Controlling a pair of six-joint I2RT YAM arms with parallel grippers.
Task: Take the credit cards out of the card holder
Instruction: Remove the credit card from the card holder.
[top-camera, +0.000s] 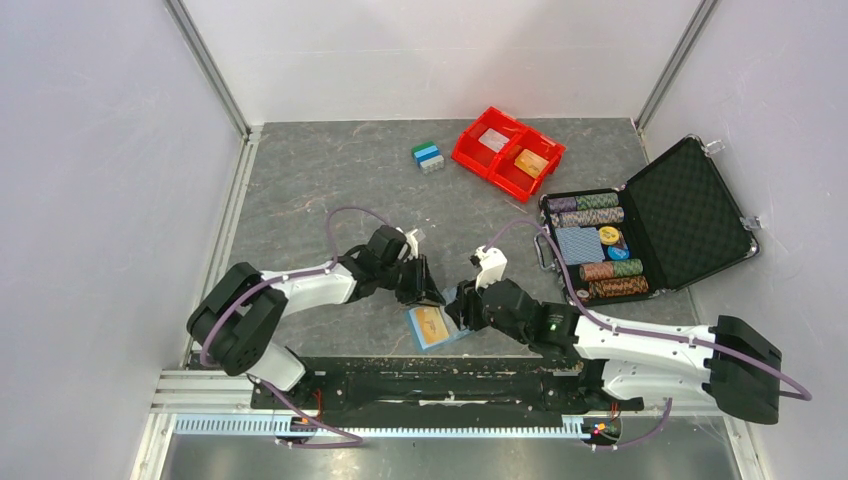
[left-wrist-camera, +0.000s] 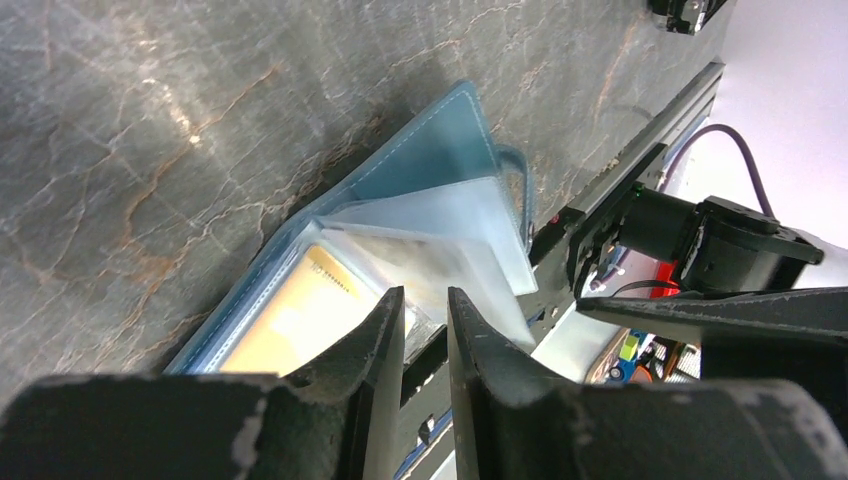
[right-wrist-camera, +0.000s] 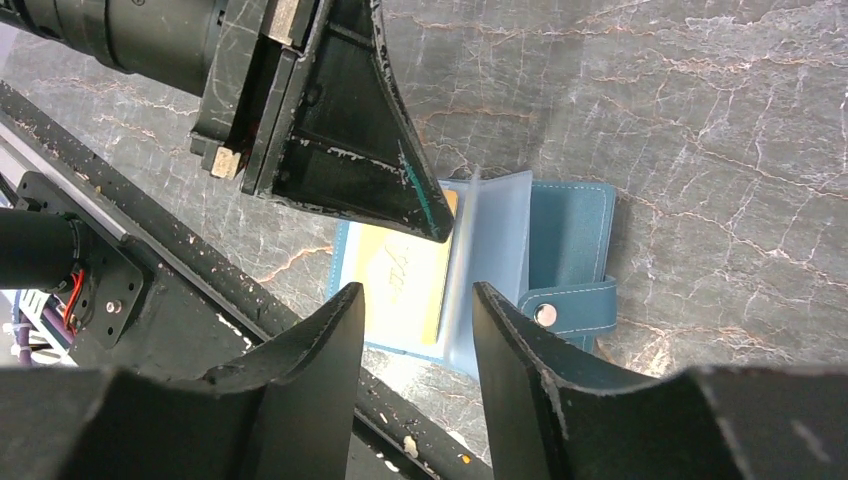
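Note:
The light-blue card holder (top-camera: 437, 327) lies open on the table near the front rail. An orange card (top-camera: 431, 321) shows in its left panel, also in the left wrist view (left-wrist-camera: 290, 325) and the right wrist view (right-wrist-camera: 400, 275). My left gripper (top-camera: 425, 291) stands over the holder, jaws nearly together on a clear sleeve (left-wrist-camera: 440, 230) that stands lifted off the holder (left-wrist-camera: 440, 150). In the right wrist view its tip (right-wrist-camera: 435, 232) meets the upright sleeve (right-wrist-camera: 490, 250). My right gripper (top-camera: 462, 306) is open and empty, just above the holder's (right-wrist-camera: 570, 225) near edge (right-wrist-camera: 415, 300).
A red two-compartment bin (top-camera: 507, 152) at the back holds a whitish card (top-camera: 494, 139) and an orange card (top-camera: 531, 162). An open black case (top-camera: 690, 205) with poker chips (top-camera: 590, 210) stands at the right. A small blue-green block (top-camera: 428, 156) sits beside the bin. The black rail (top-camera: 430, 375) runs along the near edge.

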